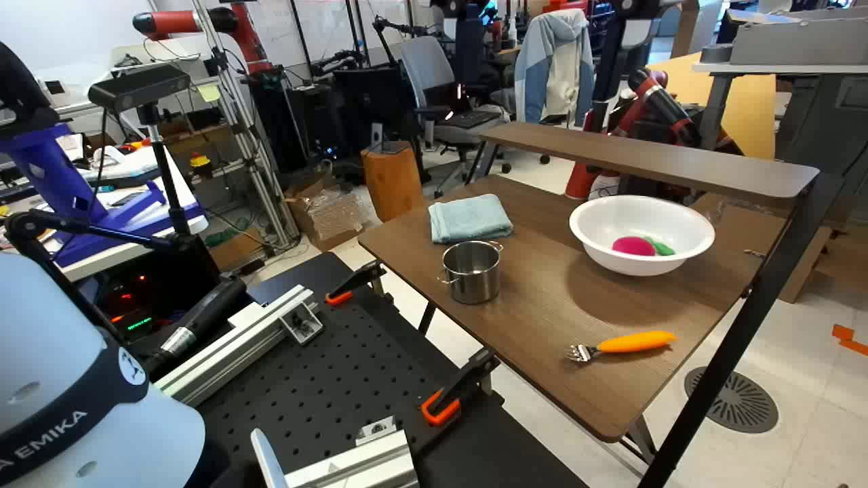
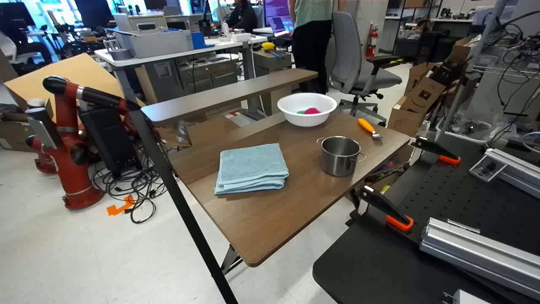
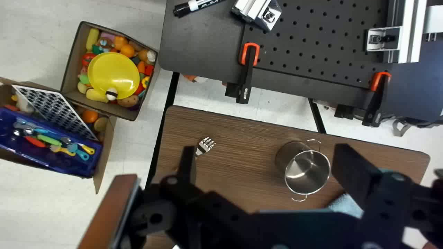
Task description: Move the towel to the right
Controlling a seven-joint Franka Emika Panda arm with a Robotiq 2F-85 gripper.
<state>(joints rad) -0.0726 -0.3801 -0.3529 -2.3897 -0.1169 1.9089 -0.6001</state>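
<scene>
While the gripper [image 3: 266,155] is above the brown table [image 2: 270,223], its two fingers [image 3: 351,171] are spread wide apart and grip nothing. The folded pale blue towel [image 2: 253,166] lies flat on the table, and its soft layers show along one side. In both exterior views it is near the small two-handled metal pot [image 2: 338,162], but the two do not touch. The pot stands upright. In the wrist view, only bits of the towel peek out around one finger, and the gripper hides the rest. A white bowl [image 1: 681,224] sits well apart from the towel, with a pink thing [image 1: 634,246] and a green thing [image 1: 660,248] inside it. An orange-handled fork [image 1: 624,344] lies on the table too, near an edge. A long brown shelf [image 1: 651,159] is raised over one side of the table. Next to the table is a black board [image 1: 291,407] with rows of holes, and two black and orange clamps [image 1: 468,376] sit at its edge. The wrist view also shows a yellow plate [image 3: 113,72] on toy food [image 3: 127,51] in a cardboard box [image 3: 90,105].
</scene>
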